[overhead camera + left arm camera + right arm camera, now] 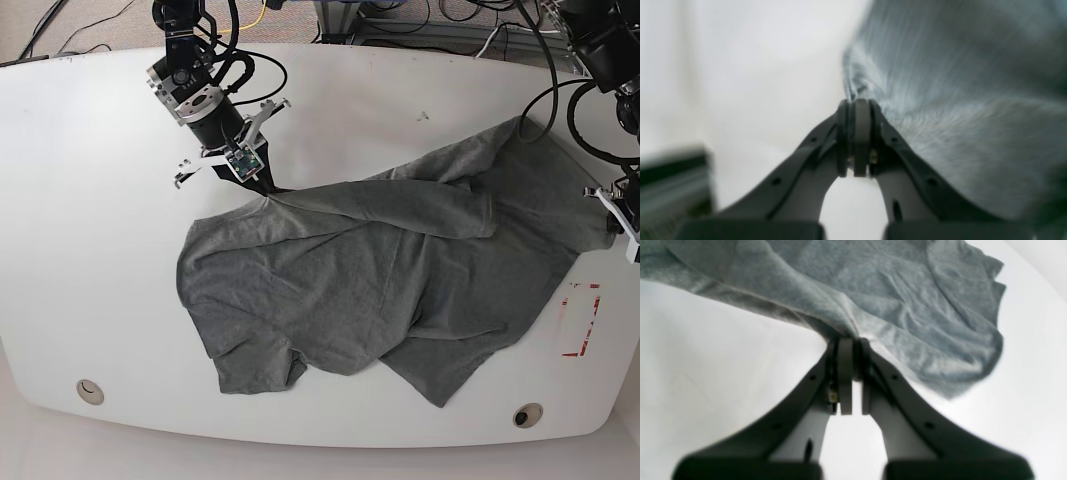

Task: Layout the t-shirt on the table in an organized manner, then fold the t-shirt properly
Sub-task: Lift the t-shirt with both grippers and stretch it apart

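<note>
The heather-grey t-shirt point(400, 280) lies wrinkled and partly bunched across the white table point(100, 200), one sleeve toward the front left. My right gripper point(265, 187) is at the shirt's back-left edge. In its wrist view the right gripper point(849, 340) is shut, with a fold of the t-shirt point(893, 300) pinched at the tips. My left gripper point(608, 222) is at the shirt's far right edge. The blurred left wrist view shows the left gripper point(857, 101) shut on the t-shirt fabric point(957, 100), which stretches away to the right.
A red dashed rectangle mark point(583, 320) sits on the table just right of the shirt. Two round holes point(90, 390) point(527, 414) lie near the front edge. Cables and a metal frame point(420, 25) run behind the table. A dark blurred edge point(673, 180) shows left of the left gripper.
</note>
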